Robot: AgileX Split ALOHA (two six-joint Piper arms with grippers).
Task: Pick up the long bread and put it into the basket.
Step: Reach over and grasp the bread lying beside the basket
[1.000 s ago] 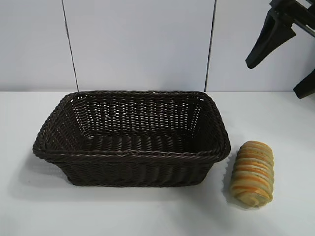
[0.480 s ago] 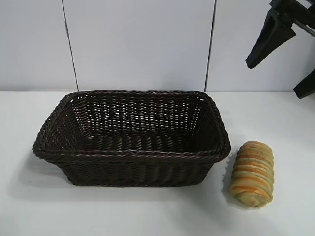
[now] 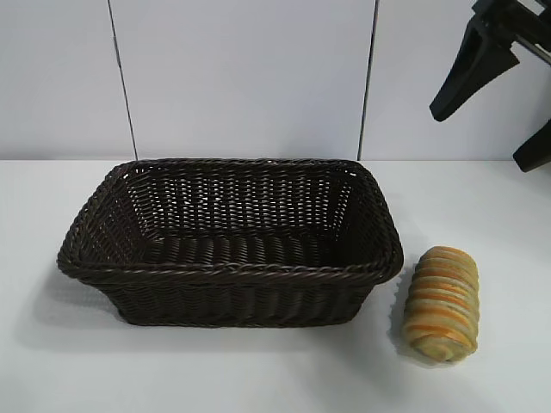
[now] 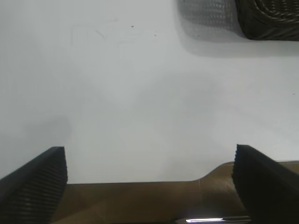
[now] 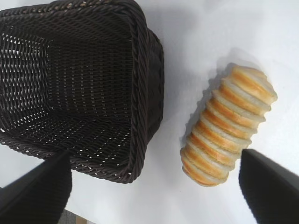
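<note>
The long bread (image 3: 442, 303), a ridged loaf striped orange, tan and pale green, lies on the white table just right of the basket (image 3: 228, 271). The basket is dark-brown wicker with nothing inside. My right gripper (image 3: 480, 138) hangs open high at the back right, well above and behind the loaf. In the right wrist view its fingers stand wide apart (image 5: 155, 158), with the long bread (image 5: 229, 123) and the basket's rim (image 5: 145, 70) below them. My left gripper (image 4: 150, 158) is open over bare table, with only a corner of the basket (image 4: 268, 18) far off. It holds nothing.
The white table (image 3: 275, 370) runs to a pale panelled wall (image 3: 241, 77) behind. A brown strip beyond the table edge (image 4: 140, 200) shows under the left gripper. Bare table lies in front of and beside the basket.
</note>
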